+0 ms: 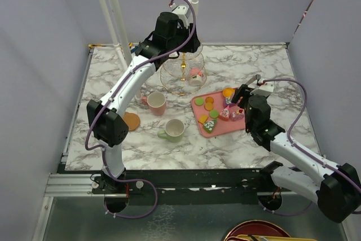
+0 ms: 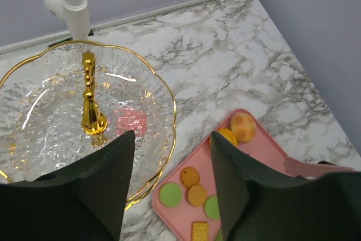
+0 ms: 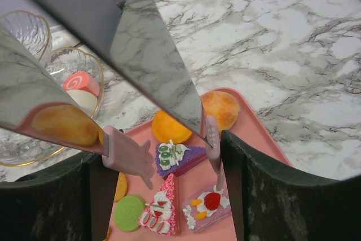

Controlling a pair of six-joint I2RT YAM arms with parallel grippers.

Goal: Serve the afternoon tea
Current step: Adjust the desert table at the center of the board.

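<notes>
Top external view: the pink tray (image 1: 224, 125) sits on the marble tabletop (image 1: 248, 60), so I'll place everything off that.

The glass stand (image 1: 172, 80) is just past the tray's far-left corner. As far as I can see it's close to the tray but not touching it. There's a pink-and-white roll cake (image 1: 196, 74) on its bottom tier, on the side facing the tray.

Both mugs stand upright to the left of the tray. The pink mug (image 1: 155, 103) is level with its far end and the pale-green mug (image 1: 174, 130) is off its near-left corner. I can make out one brown coaster (image 1: 131, 121), further left of the tray than the pink mug and right beside the left arm.

Left wrist view: the left tool (image 2: 172, 136) hangs over the stand's rim on the tray side. Its fingers are spread with nothing between them, so it's released.

Right wrist view: the right tool (image 3: 163, 167) is over the middle of the tray, clamped on a pair of shiny tongs (image 3: 152, 66) with pink tips (image 3: 127, 159).
- The tips are apart, one either side of a purple cake slice (image 3: 177, 159). I can't tell if they're actually touching it.
- Toward the tray's far end are an orange macaron (image 3: 169, 127) and a bun (image 3: 221, 110).
- Toward the near end are a strawberry-topped slice (image 3: 208, 204), a pink slice (image 3: 161, 210) and a green macaron (image 3: 130, 213).
</notes>
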